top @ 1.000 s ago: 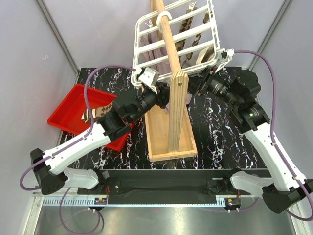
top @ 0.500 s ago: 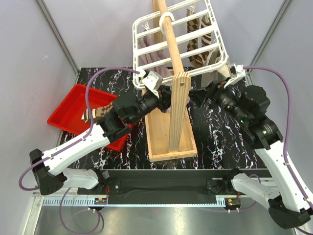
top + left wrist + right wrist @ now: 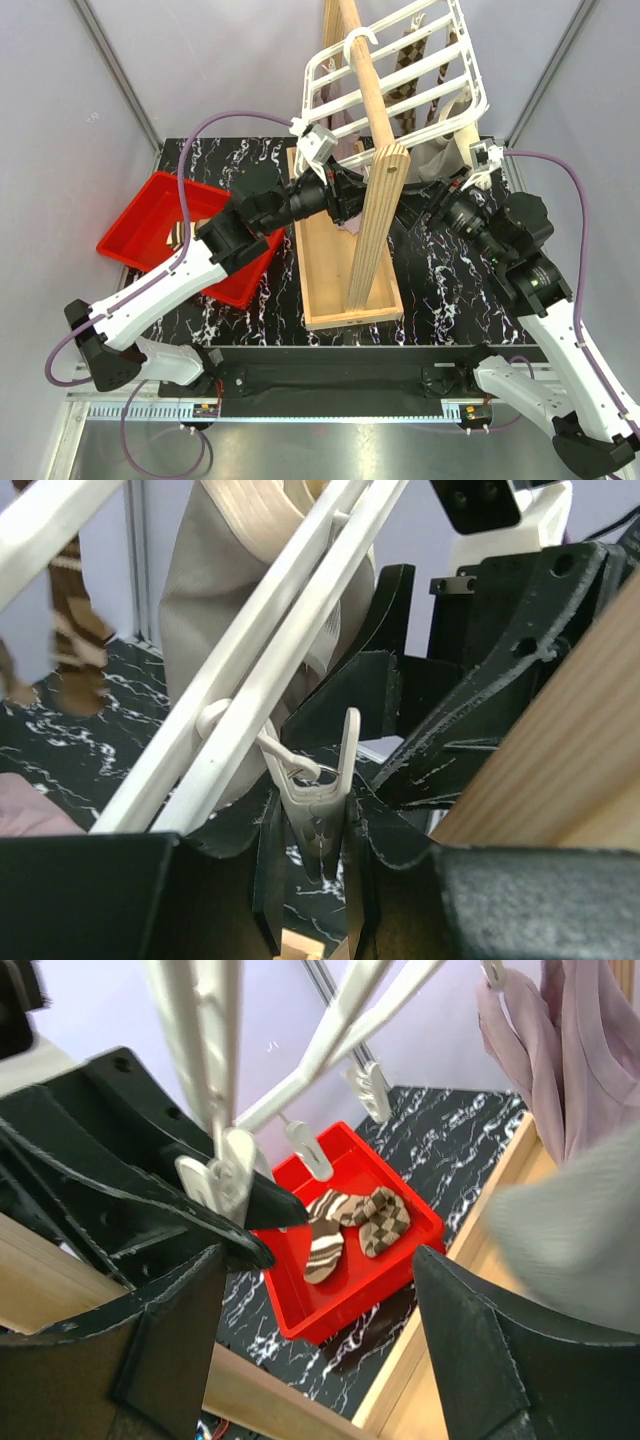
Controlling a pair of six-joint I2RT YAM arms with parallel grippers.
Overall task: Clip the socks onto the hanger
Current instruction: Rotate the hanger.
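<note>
The white hanger (image 3: 400,70) hangs tilted on the wooden pole (image 3: 375,150), with brown striped, beige and mauve socks (image 3: 405,75) under it. My left gripper (image 3: 350,195) is shut on a white clip peg (image 3: 320,805) that dangles from a hanger bar (image 3: 250,670). A beige sock (image 3: 215,630) hangs just behind the peg. My right gripper (image 3: 412,205) faces the left one from beyond the pole, wide open and empty (image 3: 318,1255). A striped sock (image 3: 325,1240) and a checkered sock (image 3: 385,1222) lie in the red bin (image 3: 350,1300).
The red bin (image 3: 135,225) sits at the table's left. The pole stands in a wooden base tray (image 3: 325,290) at the centre, between the two arms. A mauve sock (image 3: 560,1050) and a blurred pale sock (image 3: 590,1230) hang close to the right wrist camera.
The hanger has swung and turned to the right. My left gripper has followed it right with the peg. My right gripper has moved a little to the right with the hanger's right corner.
</note>
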